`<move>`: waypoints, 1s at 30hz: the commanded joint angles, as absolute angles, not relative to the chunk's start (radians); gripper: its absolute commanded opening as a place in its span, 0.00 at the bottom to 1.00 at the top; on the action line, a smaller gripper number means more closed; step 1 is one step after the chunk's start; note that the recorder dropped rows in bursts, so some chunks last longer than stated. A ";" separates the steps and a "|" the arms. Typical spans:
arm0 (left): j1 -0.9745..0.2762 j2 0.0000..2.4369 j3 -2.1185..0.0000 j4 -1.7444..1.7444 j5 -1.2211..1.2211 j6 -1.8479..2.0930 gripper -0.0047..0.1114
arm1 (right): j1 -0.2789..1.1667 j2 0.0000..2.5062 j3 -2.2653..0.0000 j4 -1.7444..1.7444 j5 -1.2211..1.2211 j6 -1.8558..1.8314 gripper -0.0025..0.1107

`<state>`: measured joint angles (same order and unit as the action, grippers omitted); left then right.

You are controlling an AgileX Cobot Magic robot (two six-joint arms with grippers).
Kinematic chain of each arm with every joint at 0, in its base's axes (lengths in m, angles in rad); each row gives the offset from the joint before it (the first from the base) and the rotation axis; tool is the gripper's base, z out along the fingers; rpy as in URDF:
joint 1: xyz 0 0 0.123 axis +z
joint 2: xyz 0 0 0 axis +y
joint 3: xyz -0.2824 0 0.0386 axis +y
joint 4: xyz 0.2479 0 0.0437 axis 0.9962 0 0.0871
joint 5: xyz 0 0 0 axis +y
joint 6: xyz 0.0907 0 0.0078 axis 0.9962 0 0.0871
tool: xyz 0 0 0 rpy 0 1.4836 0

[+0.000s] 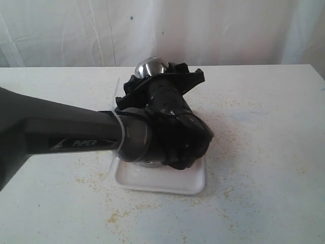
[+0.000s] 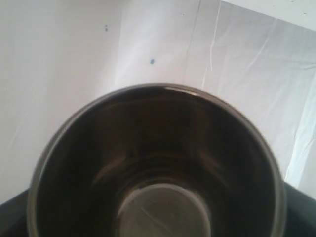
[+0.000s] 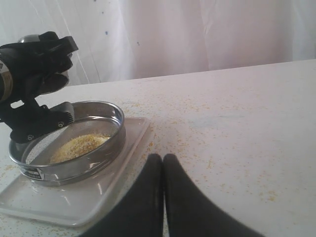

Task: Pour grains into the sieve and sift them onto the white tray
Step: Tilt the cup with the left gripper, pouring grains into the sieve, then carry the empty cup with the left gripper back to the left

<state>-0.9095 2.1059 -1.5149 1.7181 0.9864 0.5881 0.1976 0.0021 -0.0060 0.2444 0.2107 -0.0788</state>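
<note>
The sieve (image 3: 94, 114) rests on the white tray (image 3: 74, 202). A pale-golden heap of grains (image 3: 79, 146) lies on its mesh. My left gripper (image 1: 157, 76) hovers over the sieve's far rim, shut on a small steel cup (image 1: 149, 67). The cup is tipped up, and its inside (image 2: 158, 168) looks dark and empty in the left wrist view. In the exterior view my left arm hides the sieve, and only the tray's near edge (image 1: 162, 184) shows. My right gripper (image 3: 163, 159) is shut on nothing, high over the table, away from the tray. It is outside the exterior view.
Loose grains are scattered over the white tabletop (image 1: 264, 152) around the tray. A white curtain (image 1: 228, 30) hangs behind the table's far edge. The black-sleeved left wrist (image 3: 34, 64) stands over the sieve's far side.
</note>
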 commanded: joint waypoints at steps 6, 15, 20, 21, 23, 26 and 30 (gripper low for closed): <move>-0.960 2.061 -1.406 1.740 0.992 0.609 0.04 | 0.201 0.000 0.000 0.236 0.205 -0.075 0.02; -0.959 1.975 -1.408 1.737 1.014 0.313 0.04 | 0.201 0.000 0.000 0.236 0.205 -0.075 0.02; -0.944 1.852 -1.408 1.495 1.008 0.145 0.04 | 0.201 0.000 0.000 0.236 0.205 -0.075 0.02; -0.933 1.822 -1.407 1.410 0.993 0.101 0.04 | 0.201 0.000 0.000 0.236 0.205 -0.075 0.02; -0.902 1.761 -1.378 1.266 0.918 0.000 0.04 | 0.201 0.000 0.000 0.236 0.205 -0.075 0.02; -0.834 1.647 -1.286 1.176 0.738 -0.214 0.04 | 0.201 0.000 0.000 0.236 0.205 -0.075 0.02; -0.693 1.489 -1.093 1.178 0.456 -0.603 0.04 | 0.201 0.000 0.000 0.236 0.205 -0.075 0.02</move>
